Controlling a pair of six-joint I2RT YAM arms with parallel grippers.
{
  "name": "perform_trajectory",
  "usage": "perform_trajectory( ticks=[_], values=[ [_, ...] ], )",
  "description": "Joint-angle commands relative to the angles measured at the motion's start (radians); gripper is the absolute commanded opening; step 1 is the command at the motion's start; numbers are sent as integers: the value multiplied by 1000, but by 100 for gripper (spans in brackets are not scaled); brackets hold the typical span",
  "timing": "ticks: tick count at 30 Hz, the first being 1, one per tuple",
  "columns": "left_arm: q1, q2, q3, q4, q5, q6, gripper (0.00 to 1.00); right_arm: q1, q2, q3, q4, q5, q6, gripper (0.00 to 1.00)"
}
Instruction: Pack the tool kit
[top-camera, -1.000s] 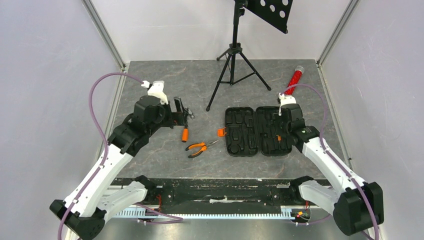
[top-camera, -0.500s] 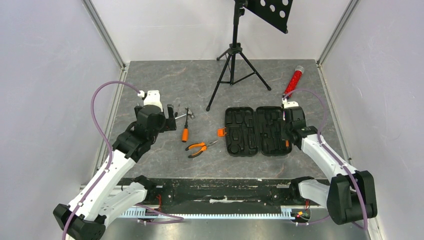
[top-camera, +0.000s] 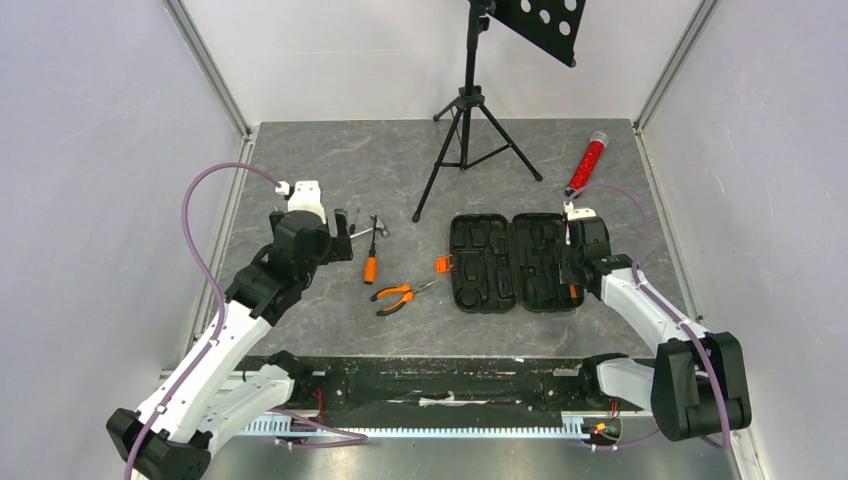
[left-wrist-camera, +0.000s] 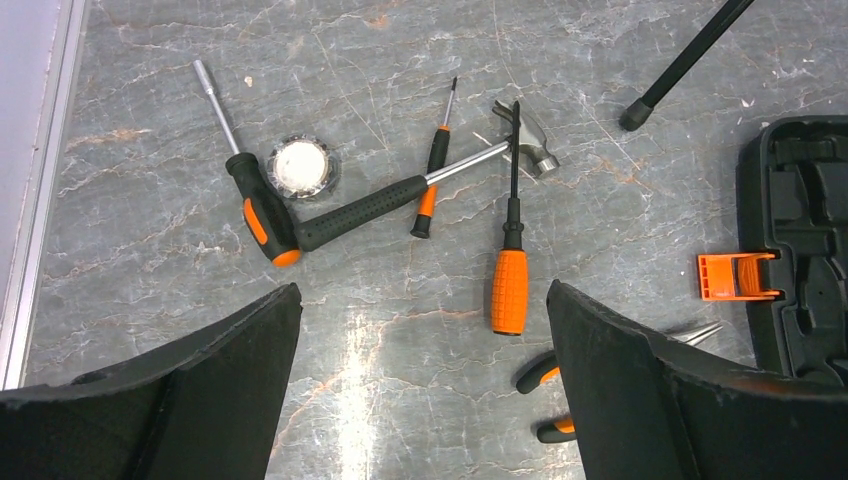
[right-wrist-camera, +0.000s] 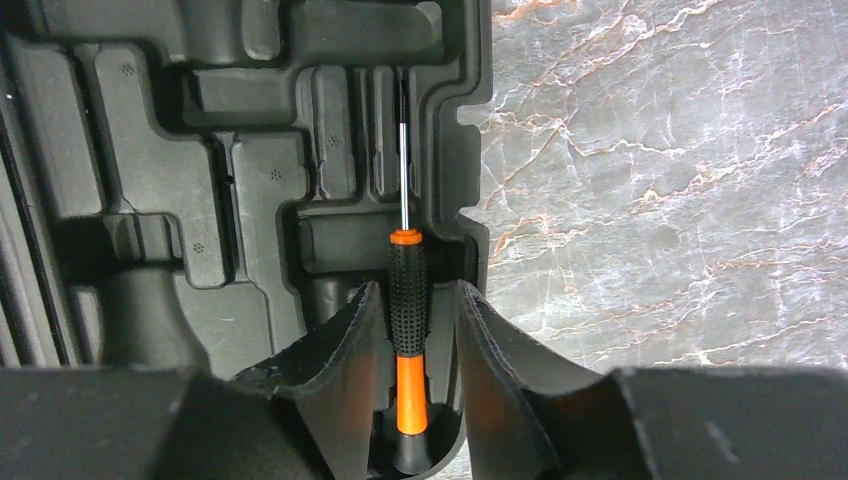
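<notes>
The small screwdriver (right-wrist-camera: 406, 262) lies seated in its slot at the right edge of the open tool kit case (right-wrist-camera: 150, 200), lower centre of the right wrist view; the right tool (right-wrist-camera: 417, 305), released and flanking the handle, should lift straight off without nudging it.

Top external: fixed high behind the 2 black arm bases (top-camera: 160, 445), facing down and forward, far enough to take in the whole grey marbled tabletop (top-camera: 340, 160) and the black tripod stand (top-camera: 470, 95) at the back.

Left wrist: low and near, looking down between the left gripper's black fingers (left-wrist-camera: 640, 400) at loose orange-and-black hand tools (left-wrist-camera: 510, 290). Shares with the top view those tools and the left edge of the open black plastic clamshell case (left-wrist-camera: 800, 230).

Right wrist: closest of the 3, straight down into the case's right half, slim black-and-orange screwdriver (right-wrist-camera: 408, 310) between the right gripper's fingers (right-wrist-camera: 340, 380).
</notes>
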Motion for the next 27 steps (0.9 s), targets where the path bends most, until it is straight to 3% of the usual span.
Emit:
perform_trajectory(
  ticks=[1, 7, 21, 27],
  values=[
    [6, -2, -1, 42, -22, 34, 97, -6, -21, 7, 26, -12, -5, 39],
    [8, 4, -1, 42, -21, 36, 97, -5, -44, 24, 13, 2, 1, 36],
    [8, -1, -2, 42, -12, 37, 96, -12, -78, 30, -91, -26, 21, 16],
    [8, -8, -4, 42, -15, 37, 97, -22, -57, 32, -103, -51, 18, 12]
  ],
)
